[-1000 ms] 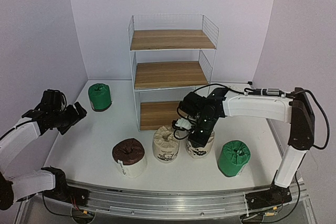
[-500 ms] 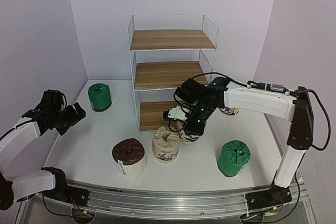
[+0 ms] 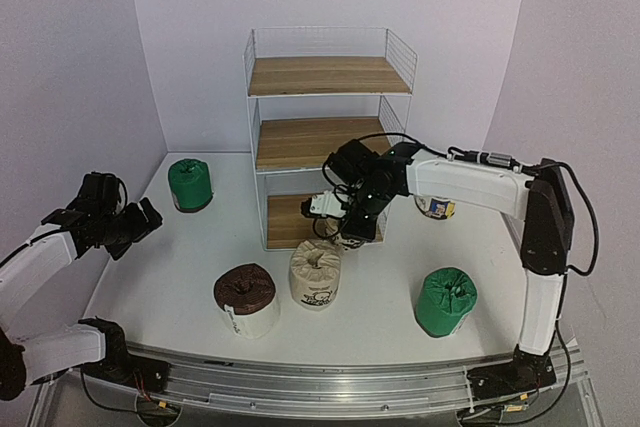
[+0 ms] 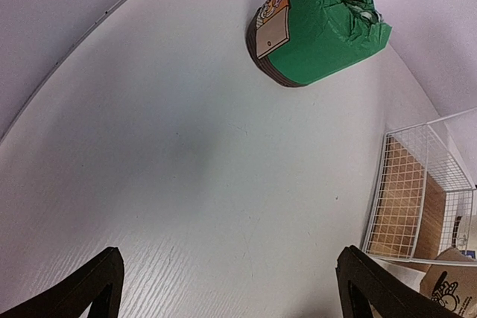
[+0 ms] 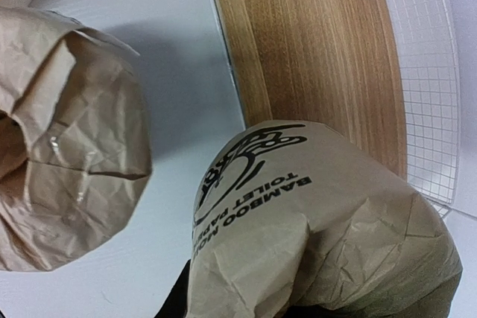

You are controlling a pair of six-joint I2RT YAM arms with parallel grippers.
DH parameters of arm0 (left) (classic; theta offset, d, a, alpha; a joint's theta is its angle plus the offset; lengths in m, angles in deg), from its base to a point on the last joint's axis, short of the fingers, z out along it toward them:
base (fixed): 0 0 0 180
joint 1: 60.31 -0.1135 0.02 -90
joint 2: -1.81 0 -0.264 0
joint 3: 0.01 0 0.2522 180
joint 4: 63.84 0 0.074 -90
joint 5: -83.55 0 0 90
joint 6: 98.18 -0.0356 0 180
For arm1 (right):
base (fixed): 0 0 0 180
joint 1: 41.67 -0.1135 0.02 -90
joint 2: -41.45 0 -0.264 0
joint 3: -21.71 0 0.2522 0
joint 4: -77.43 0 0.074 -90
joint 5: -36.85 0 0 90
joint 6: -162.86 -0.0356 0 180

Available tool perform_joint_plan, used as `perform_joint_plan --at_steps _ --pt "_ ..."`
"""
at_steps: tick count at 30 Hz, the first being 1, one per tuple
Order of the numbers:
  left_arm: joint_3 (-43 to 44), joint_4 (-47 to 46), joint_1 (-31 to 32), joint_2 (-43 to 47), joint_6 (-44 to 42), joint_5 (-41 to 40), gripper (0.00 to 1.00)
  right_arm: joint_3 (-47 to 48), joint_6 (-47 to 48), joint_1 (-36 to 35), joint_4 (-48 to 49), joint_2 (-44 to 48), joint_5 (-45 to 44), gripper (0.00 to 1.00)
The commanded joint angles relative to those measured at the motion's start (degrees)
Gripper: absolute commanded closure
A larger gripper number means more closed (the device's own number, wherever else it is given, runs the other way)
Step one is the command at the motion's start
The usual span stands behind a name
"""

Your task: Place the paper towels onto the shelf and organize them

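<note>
So far, nothing sits on the shelf. All three of its wooden boards are bare, so I think the job has only just begun.

The right gripper is pinching one beige roll with black printing on it. The roll is up off the table, right in front of the shelf's bottom board and close to its front edge. I think it is meant for that board, but it is not on it yet.

Five more rolls wait on the table. A second beige roll stands in front of the shelf, just beside the held one. The brown-topped roll stands in front of the shelf too, a bit more to the left. One green roll stands to the left of the shelf. The other green roll stands in front of the shelf, off to its right. The white roll with the blue and yellow label stands just to the right of the shelf, partly hidden by the arm.

The left gripper is far to the left of the shelf. Its fingers are spread wide with nothing in them.

So one roll is in a gripper and five are left to pick up. After that they may need lining up neatly.
</note>
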Motion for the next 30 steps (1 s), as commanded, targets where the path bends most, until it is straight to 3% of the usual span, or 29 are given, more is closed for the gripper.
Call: perform_joint_plan --at_steps 1,30 --pt "1.6 0.2 0.1 0.0 0.2 -1.4 0.00 3.4 4.2 1.5 2.6 -1.4 -0.9 0.79" --pt "1.9 0.9 0.1 -0.7 0.5 -2.7 0.00 7.2 9.5 6.3 3.7 -6.9 -3.5 0.71"
